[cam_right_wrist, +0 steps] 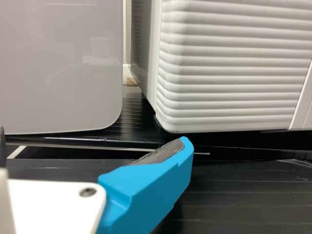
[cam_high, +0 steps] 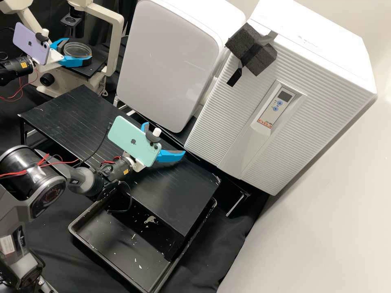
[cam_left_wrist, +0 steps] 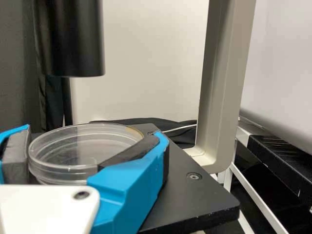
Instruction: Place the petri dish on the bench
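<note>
The left gripper (cam_high: 79,49) is at the microscope, shut on the clear round petri dish (cam_high: 76,50) over its black stage. In the left wrist view, the left gripper (cam_left_wrist: 93,132) has its dark pads against opposite sides of the petri dish (cam_left_wrist: 63,171), which sits about level. Whether the dish's underside touches the stage cannot be told. Over the black slatted bench (cam_high: 73,116), the right gripper (cam_high: 164,137) stands open and holds nothing. In the right wrist view, the right gripper (cam_right_wrist: 93,137) has its fingers wide apart.
The microscope's pale frame (cam_high: 118,40) rises beside the dish, with a dark cylinder (cam_left_wrist: 73,39) above the stage. Two white appliances, one smooth (cam_high: 171,61) and one ribbed (cam_high: 220,134), stand behind the bench. A black tray (cam_high: 118,244) lies below its front edge.
</note>
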